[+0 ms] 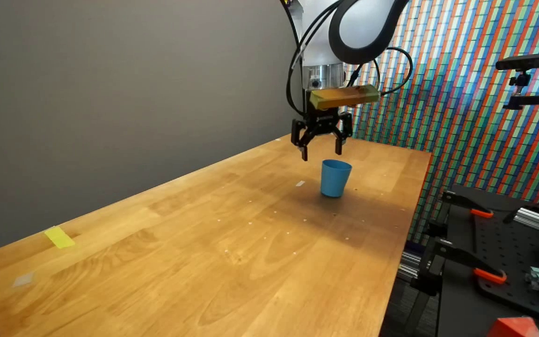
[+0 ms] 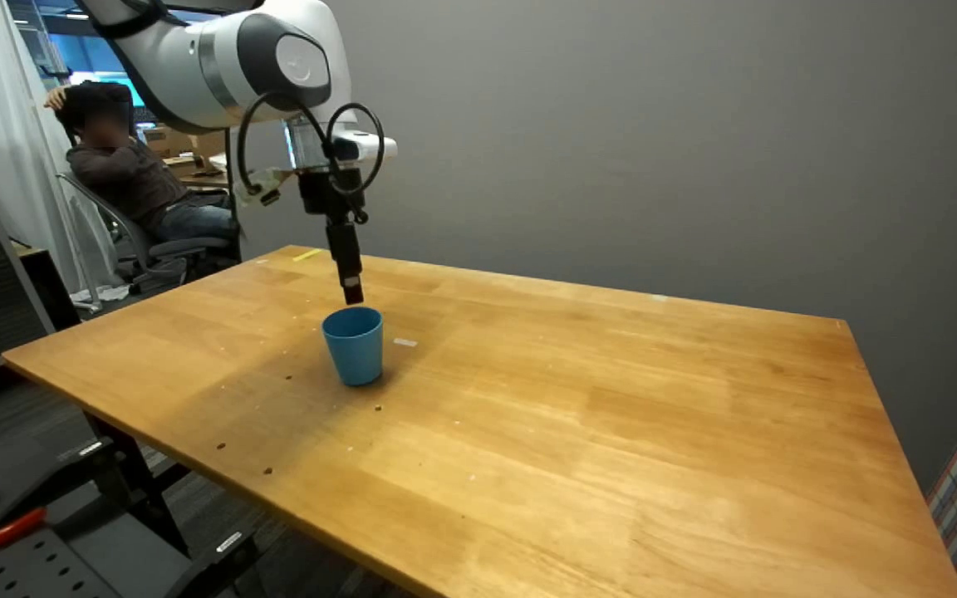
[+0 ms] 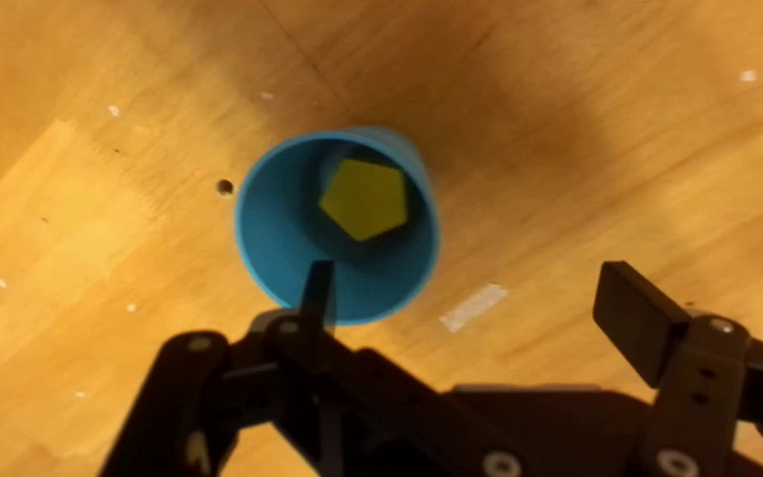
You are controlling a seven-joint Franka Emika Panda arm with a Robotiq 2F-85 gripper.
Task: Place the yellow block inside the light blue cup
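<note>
Over the rectangular wooden table (image 2: 578,399) hangs the black two-fingered gripper (image 1: 321,156), spread wide, empty. In the wrist view one finger (image 3: 318,291) overlaps the round blue plastic cup (image 3: 279,228) near six o'clock; inside, towards one-thirty, lies the five-sided yellow block (image 3: 366,199); outside at four, whitish tape (image 3: 474,307).

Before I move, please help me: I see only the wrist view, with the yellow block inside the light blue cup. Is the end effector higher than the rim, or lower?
Observer: Higher. In an exterior view, the end effector hangs above the rim of the light blue cup, with a gap showing.
Operator: Thank you. Does some other yellow thing lie outside my picture?
Observer: Yes, a flat yellow patch lies on the table, near the edge along the grey wall.
</note>
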